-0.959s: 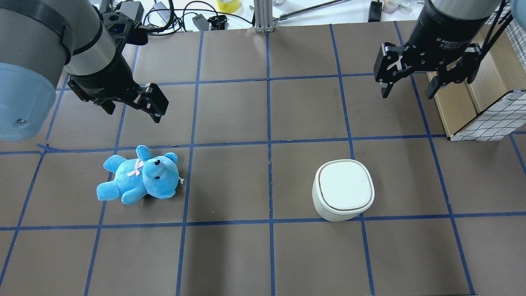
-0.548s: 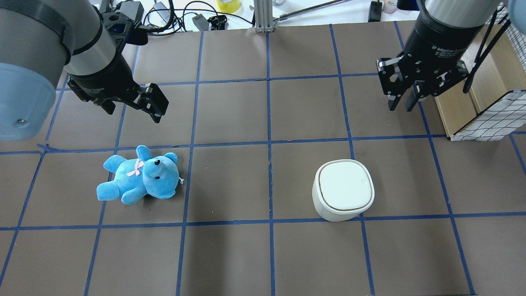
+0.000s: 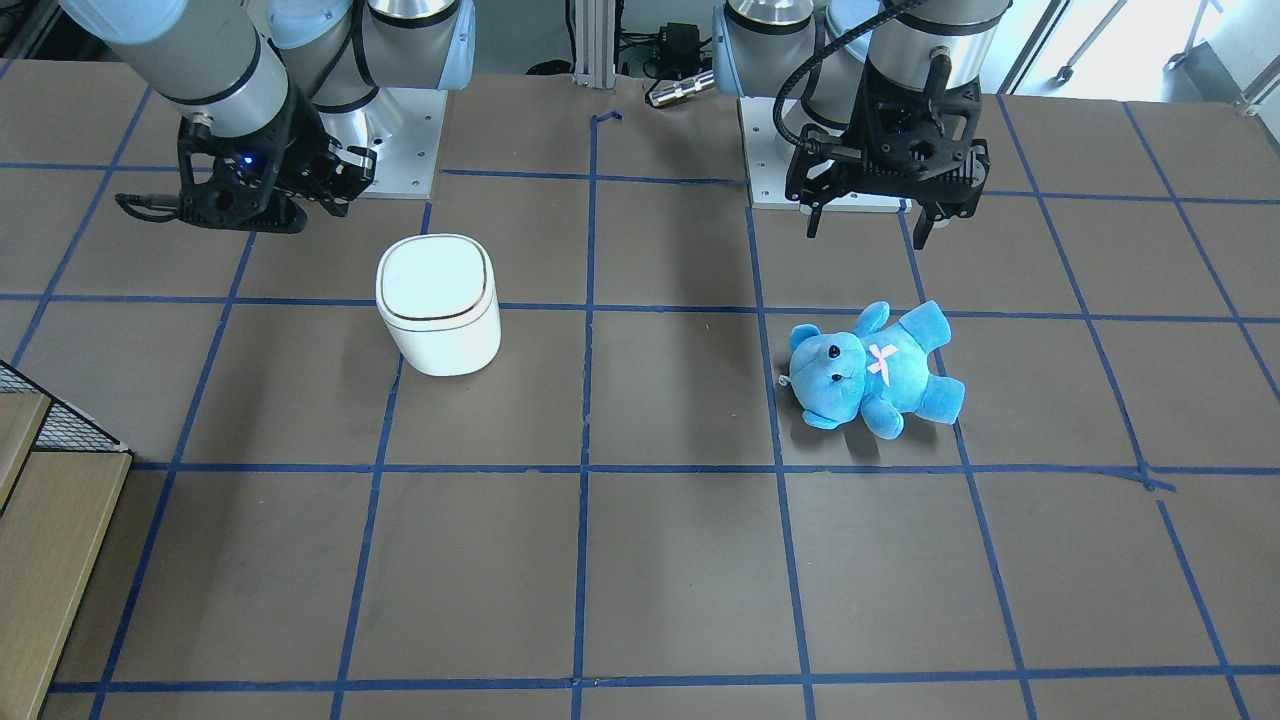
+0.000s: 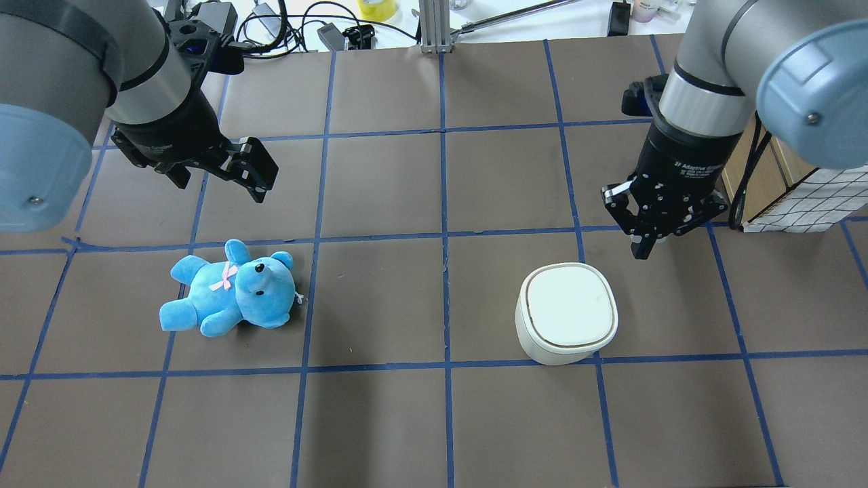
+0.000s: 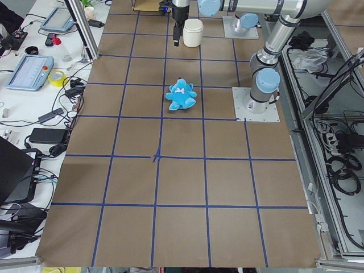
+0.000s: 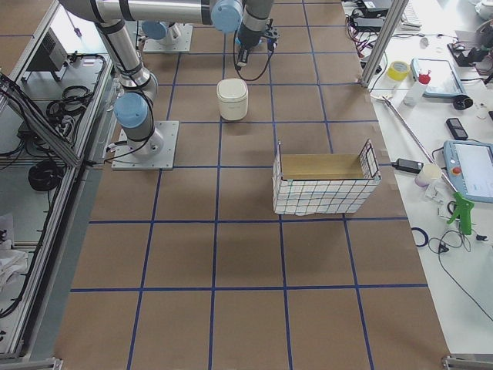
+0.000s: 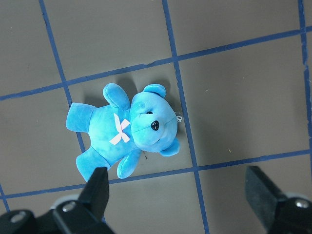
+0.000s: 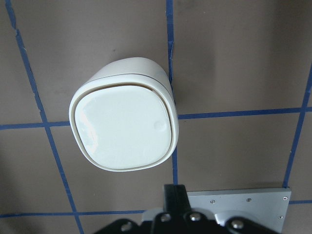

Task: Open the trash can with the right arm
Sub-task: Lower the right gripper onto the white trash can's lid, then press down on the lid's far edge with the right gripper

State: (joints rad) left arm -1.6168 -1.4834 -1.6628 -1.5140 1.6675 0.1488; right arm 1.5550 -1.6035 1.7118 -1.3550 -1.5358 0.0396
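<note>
Trash can (image 4: 566,313) stands upright, lid down, right of bench (image 4: 380,427) centre. Right gripper (image 4: 640,249), fingers pressed together on nothing, hovers just beyond its far right corner. Left gripper (image 4: 220,184) spread wide, empty, near teddy (image 4: 234,290).

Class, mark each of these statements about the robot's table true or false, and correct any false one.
1. The trash can has its lid closed. True.
2. The right gripper grips the trash can. False: it is shut on nothing, apart from the can.
3. The left gripper is open. True.
4. The teddy bear sits inside the trash can. False: it lies on the table, below the left gripper.
</note>
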